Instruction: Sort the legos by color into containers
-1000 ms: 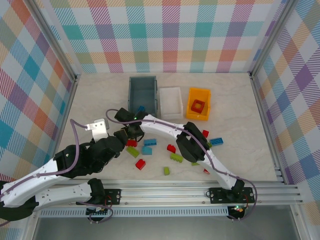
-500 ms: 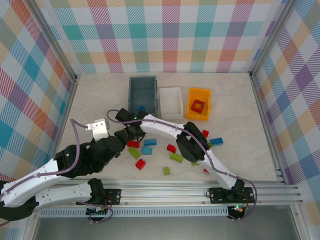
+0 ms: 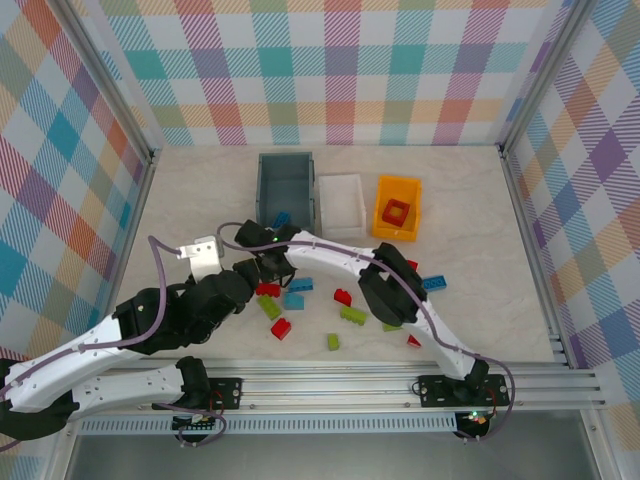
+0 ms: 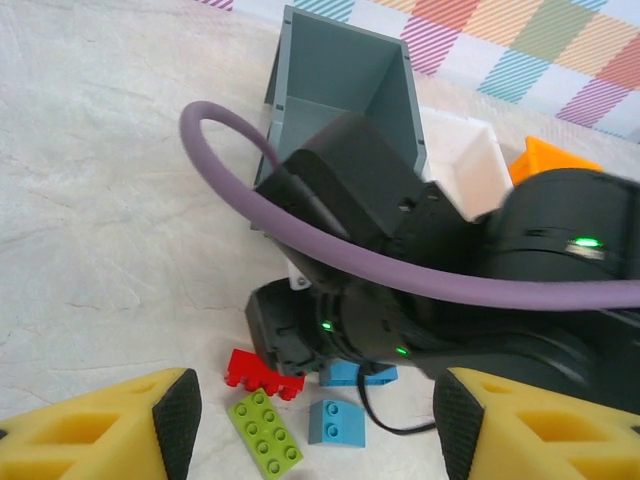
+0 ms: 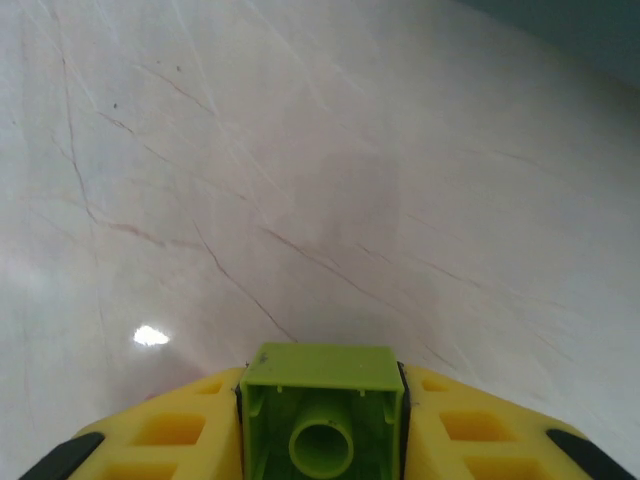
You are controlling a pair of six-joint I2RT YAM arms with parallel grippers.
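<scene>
In the right wrist view my right gripper [image 5: 322, 432] is shut on a lime green lego [image 5: 322, 400], its hollow underside facing the camera, just above bare table. From above, that gripper [image 3: 262, 268] sits just behind a red lego [image 3: 267, 290], two blue legos [image 3: 298, 292] and a green one [image 3: 269, 306]. My left gripper [image 4: 317, 425] hangs open over the same cluster: red lego [image 4: 262, 373], green lego [image 4: 266, 432], blue lego [image 4: 336, 422]. The containers stand at the back: grey-blue [image 3: 262, 190], white [image 3: 341, 179], orange [image 3: 381, 205].
A blue lego [image 3: 281, 217] lies in the grey-blue bin and a red one [image 3: 399, 211] in the orange bin. More legos are scattered to the right: red [image 3: 342, 296], green [image 3: 352, 317], blue [image 3: 434, 283]. The right arm's wrist [image 4: 400, 270] crowds the space ahead of my left fingers.
My right gripper has closed on the green lego and shifted slightly. The left arm has crept a little to the right; its jaws are as wide as before.
</scene>
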